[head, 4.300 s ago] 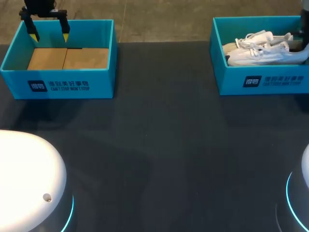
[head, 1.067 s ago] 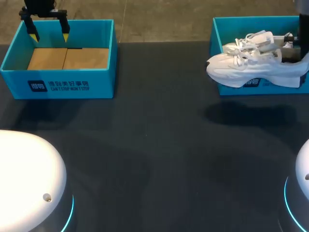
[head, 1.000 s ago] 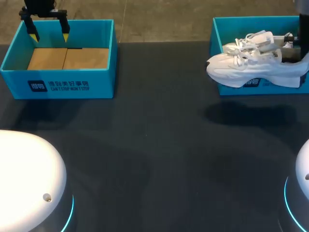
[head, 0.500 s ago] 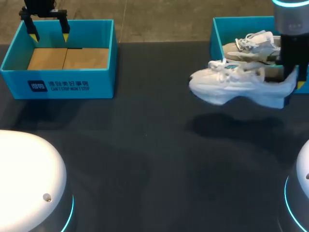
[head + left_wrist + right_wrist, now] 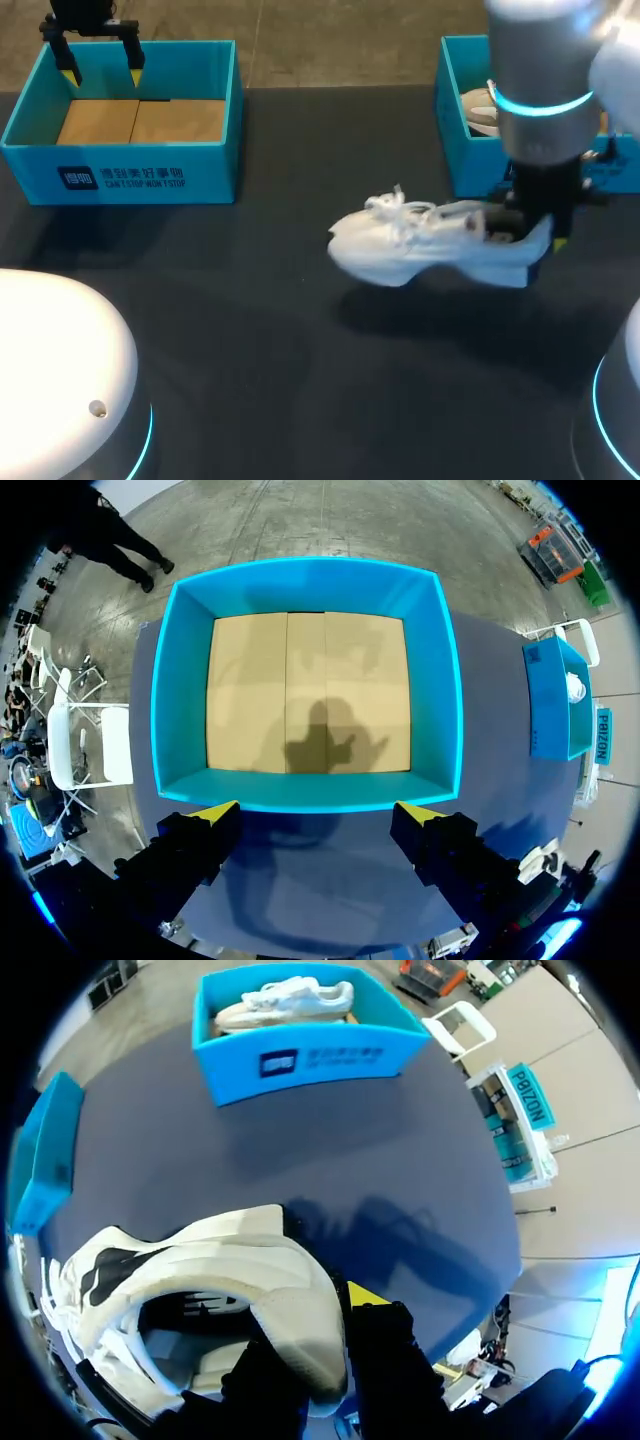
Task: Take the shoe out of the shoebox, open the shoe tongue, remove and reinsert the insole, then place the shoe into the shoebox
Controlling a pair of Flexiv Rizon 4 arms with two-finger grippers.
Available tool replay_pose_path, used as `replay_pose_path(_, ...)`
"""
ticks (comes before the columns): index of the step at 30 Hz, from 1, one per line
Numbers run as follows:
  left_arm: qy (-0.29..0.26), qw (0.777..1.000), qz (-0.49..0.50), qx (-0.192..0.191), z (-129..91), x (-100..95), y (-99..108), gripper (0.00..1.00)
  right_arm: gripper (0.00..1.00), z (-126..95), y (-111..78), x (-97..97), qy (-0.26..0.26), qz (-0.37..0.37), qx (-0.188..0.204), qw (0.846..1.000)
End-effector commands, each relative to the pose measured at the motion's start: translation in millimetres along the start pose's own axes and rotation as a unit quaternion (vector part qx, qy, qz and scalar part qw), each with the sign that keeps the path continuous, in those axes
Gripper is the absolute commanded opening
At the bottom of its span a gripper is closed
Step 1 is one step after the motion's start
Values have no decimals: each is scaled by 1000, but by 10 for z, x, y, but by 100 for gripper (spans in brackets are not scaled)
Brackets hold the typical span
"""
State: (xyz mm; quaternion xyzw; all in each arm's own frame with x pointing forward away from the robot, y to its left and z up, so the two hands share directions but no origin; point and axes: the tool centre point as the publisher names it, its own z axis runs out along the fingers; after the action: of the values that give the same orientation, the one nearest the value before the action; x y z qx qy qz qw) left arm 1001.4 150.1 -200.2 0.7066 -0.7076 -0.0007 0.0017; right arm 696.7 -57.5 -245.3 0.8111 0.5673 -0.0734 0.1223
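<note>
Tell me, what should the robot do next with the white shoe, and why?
Probably lower the white lace-up shoe onto the dark table. The right tool pinches its heel, and a shadow lies beneath it, so it seems to hang in the air. Once it rests there, its tongue could be opened.

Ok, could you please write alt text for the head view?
The right claw holds a white shoe by its heel over the dark table. Behind it, the right box holds a second shoe; the left claw hangs open over the far edge of the empty left box.
</note>
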Motion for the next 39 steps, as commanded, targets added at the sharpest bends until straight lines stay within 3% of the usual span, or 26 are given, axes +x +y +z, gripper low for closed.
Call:
replay_pose_path(1, 0, 1000, 0, 1, 0, -1, 8, 100, 0, 79, -128, 359, -14, -5, -12, 1000)
replay_pose_path(20, 0, 1000, 0, 1, 0, -1, 8, 100, 0, 98, -158, 411, -12, -6, -5, 1000)
replay_pose_path(25, 0, 1000, 0, 1, 0, -1, 8, 100, 0, 246, -341, 684, -23, -7, 5, 1000)
replay_pose_path(39, 0, 1000, 0, 1, 0, -1, 8, 100, 0, 452, -669, 1101, -34, -52, -24, 998)
